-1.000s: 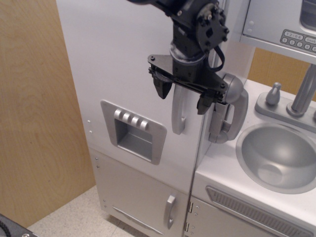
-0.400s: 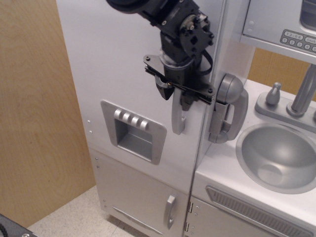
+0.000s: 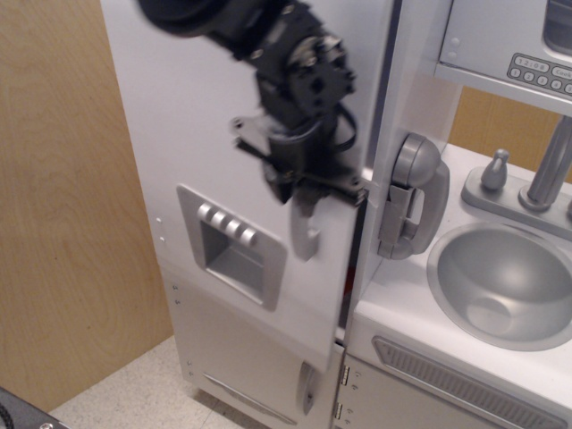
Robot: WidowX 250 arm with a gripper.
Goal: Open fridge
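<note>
The tall white toy fridge door (image 3: pixel 206 134) is being shown in the left and middle part of the view, and it is standing slightly ajar: a dark gap is being seen along its right edge, at about 4 o'clock from the picture's centre. On this door, at 8 o'clock from the centre, the recessed grey dispenser panel with four small buttons (image 3: pixel 232 246) is being displayed. The light wooden wall panel (image 3: pixel 63 197) is being seen at 9 o'clock, beside the fridge. At 4 o'clock the round silver toy sink basin (image 3: pixel 505 281) is lying in the white counter (image 3: pixel 402 308). The black robot arm (image 3: pixel 259 45) is hanging down from 12 o'clock. Its black gripper (image 3: pixel 304 183) is being held at the upper part of the curved vertical silver handle (image 3: pixel 306 228), with its fingers on both sides of the handle; the picture is blurred there, but the handle is being clamped. The grey wall phone (image 3: pixel 407 197) is hanging at 3 o'clock, just beside the door edge. The smaller lower door with short handle (image 3: pixel 250 371) is being seen at 6 o'clock.
</note>
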